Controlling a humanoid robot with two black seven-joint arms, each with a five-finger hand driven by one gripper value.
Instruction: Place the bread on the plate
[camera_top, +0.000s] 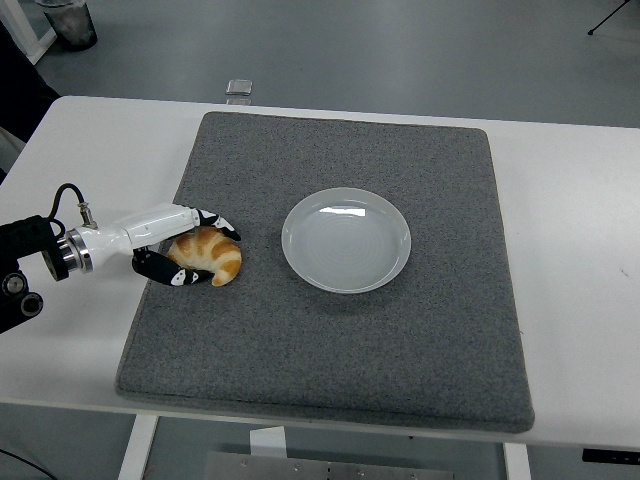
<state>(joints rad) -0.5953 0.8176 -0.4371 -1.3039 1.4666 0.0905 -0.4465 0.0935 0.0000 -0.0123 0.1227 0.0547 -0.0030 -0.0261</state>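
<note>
Left hand (185, 245) clamped on golden-brown curved croissant (208, 255); round white ceramic plate (346, 240) empty, well apart to the right.
Bread on the grey felt mat (330, 330), fingers above, thumb below. Risk: shallow pinch, soft crust, likely slip or crushing on lift. Mat atop white counter (580, 230); grey floor beyond, bin at far left.
</note>
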